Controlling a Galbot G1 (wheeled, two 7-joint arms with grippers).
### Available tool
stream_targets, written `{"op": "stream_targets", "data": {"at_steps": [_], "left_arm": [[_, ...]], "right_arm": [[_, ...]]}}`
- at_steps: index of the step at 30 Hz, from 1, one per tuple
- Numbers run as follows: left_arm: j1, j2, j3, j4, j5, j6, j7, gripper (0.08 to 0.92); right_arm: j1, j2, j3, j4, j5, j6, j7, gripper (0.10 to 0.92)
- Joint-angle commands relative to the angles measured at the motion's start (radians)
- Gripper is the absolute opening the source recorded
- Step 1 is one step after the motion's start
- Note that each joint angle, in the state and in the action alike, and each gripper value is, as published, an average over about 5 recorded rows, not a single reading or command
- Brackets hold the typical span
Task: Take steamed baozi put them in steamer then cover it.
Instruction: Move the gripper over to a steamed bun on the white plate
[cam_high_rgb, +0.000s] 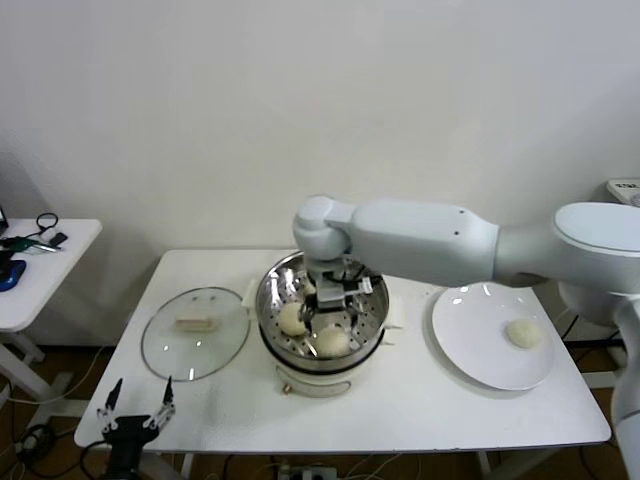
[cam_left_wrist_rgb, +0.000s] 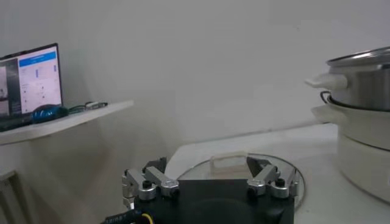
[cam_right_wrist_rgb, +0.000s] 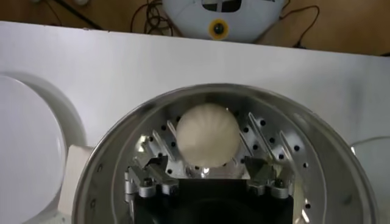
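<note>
The steel steamer (cam_high_rgb: 372, 318) stands mid-table on its cream base. Three baozi lie on its perforated tray, one at the left (cam_high_rgb: 292, 318), one at the front and one at the back. The one at the back is partly hidden by my arm. My right gripper (cam_high_rgb: 335, 297) is low inside the pot. In the right wrist view it (cam_right_wrist_rgb: 207, 161) is open, its fingers (cam_right_wrist_rgb: 155, 159) spread either side of the near edge of a baozi (cam_right_wrist_rgb: 206, 133), apart from it. One baozi (cam_high_rgb: 523, 333) lies on the white plate (cam_high_rgb: 470, 345). The glass cover (cam_high_rgb: 195, 332) lies flat at the left. My left gripper (cam_high_rgb: 135, 405) is open and parked at the front-left table edge.
A side table (cam_high_rgb: 40, 265) with cables and a blue object stands to the left; the left wrist view shows a laptop (cam_left_wrist_rgb: 30, 82) on it. That view also shows the cover (cam_left_wrist_rgb: 244, 165) just ahead of the left gripper (cam_left_wrist_rgb: 210, 173) and the steamer (cam_left_wrist_rgb: 359, 122) beyond.
</note>
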Motion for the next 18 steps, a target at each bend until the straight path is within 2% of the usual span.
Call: {"op": "stream_targets", "data": {"at_steps": [1,3,8,14,18], "left_arm": [[-0.001,0.000,0.001,-0.004,0.000,0.002,0.000,0.823],[-0.001,0.001,0.003,-0.006,0.001,0.001,0.000,0.823],[0.002,0.003,0.005,-0.014,0.003,0.001,0.000,0.823],[0.010,0.016,-0.004,-0.021,0.000,-0.002,0.000,0.823],[0.016,0.019,-0.001,-0.027,0.003,-0.001,0.001,0.823]], "right_arm": [[0.066,-0.072,0.048,-0.033,0.026,-0.026,0.009,0.823],[0.094,-0.112,0.039,-0.066,0.056,-0.062,0.041,0.823],[0.217,-0.236,-0.118,-0.137,0.195,-0.189,0.301,0.823],[0.240,-0.425,-0.192,-0.108,0.337,-0.370,0.251,0.823],[0.168,-0.556,-0.162,-0.090,0.370,-0.465,0.243,0.823]]}}
